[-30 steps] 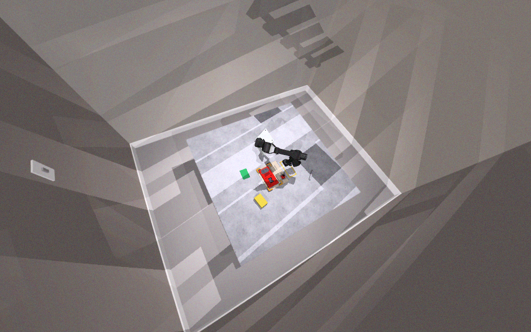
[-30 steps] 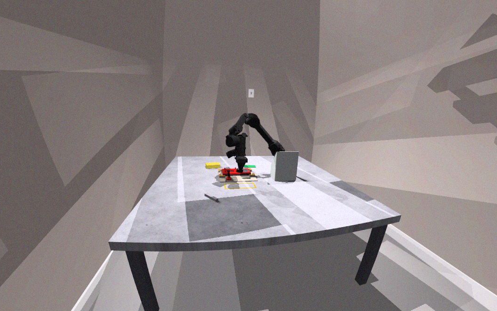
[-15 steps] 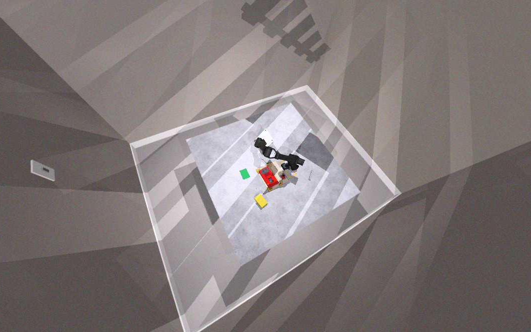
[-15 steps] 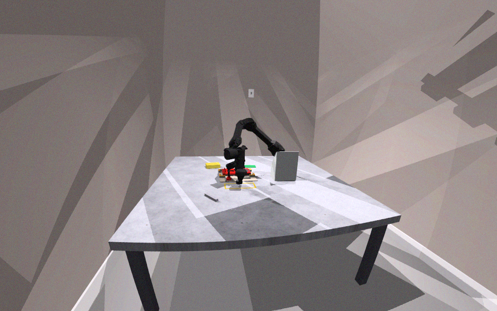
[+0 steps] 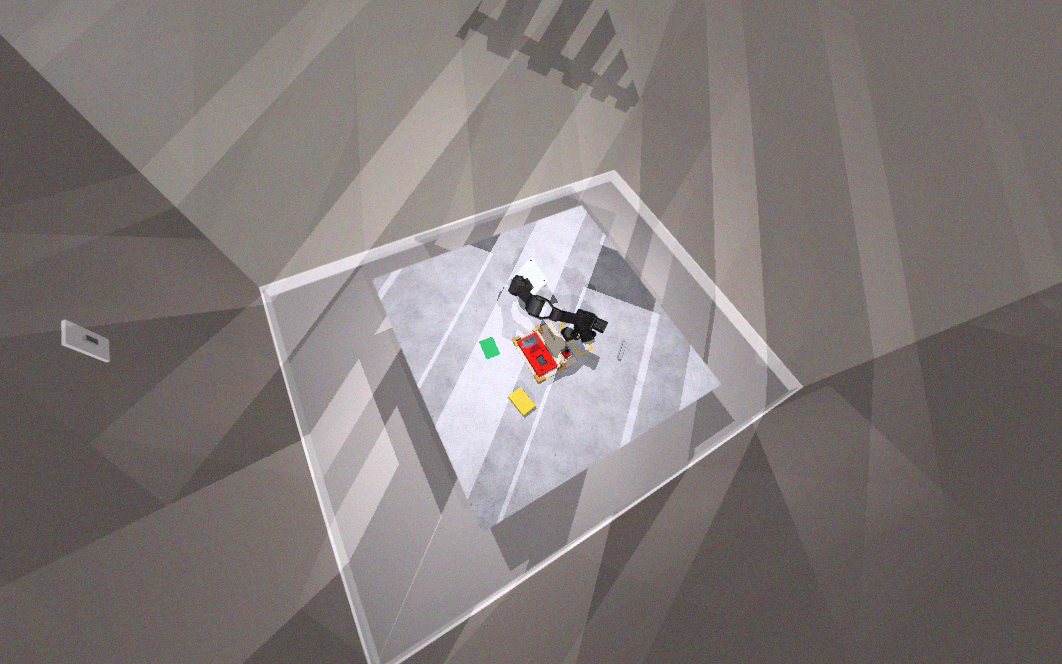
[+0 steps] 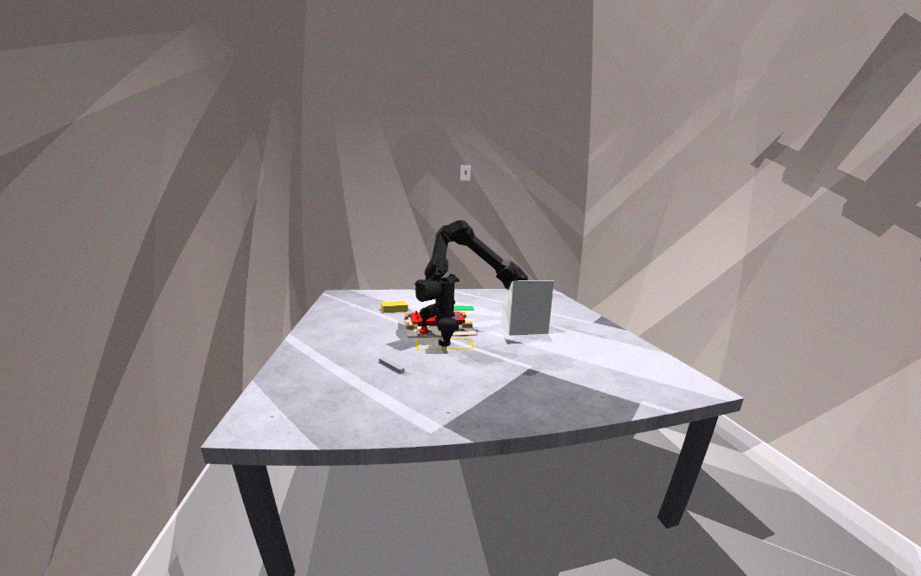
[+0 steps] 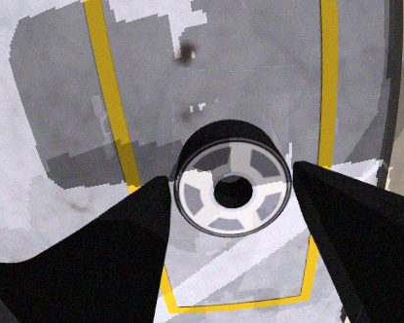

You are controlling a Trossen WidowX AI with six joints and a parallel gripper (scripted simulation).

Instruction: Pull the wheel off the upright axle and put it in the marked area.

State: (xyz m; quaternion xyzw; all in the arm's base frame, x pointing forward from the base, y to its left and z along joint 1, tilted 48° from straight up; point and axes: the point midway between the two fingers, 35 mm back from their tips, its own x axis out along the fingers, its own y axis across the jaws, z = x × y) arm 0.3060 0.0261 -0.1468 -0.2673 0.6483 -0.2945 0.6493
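Observation:
The wheel [image 7: 246, 213], black tyre with a pale spoked hub, lies flat inside the yellow outline of the marked area [image 7: 329, 73] [image 6: 417, 345]. My gripper [image 7: 231, 180] [image 6: 444, 345] is low over the table and open a little wider than the wheel. Its fingers stand on either side of the wheel, with a narrow gap at each side. In the exterior view the arm hides the wheel. The red axle mount [image 6: 423, 330] [image 5: 566, 353] is on the board beside the marked area; its black axle is hard to make out.
A red panel [image 5: 536, 355] lies on the pale board beside the marked area. A yellow block [image 5: 521, 401] [image 6: 394, 306] and a green piece [image 5: 488, 347] are farther off. A dark bar [image 6: 390, 366] [image 5: 621, 350] lies on the other side. A grey box [image 6: 530, 308] stands by the arm base.

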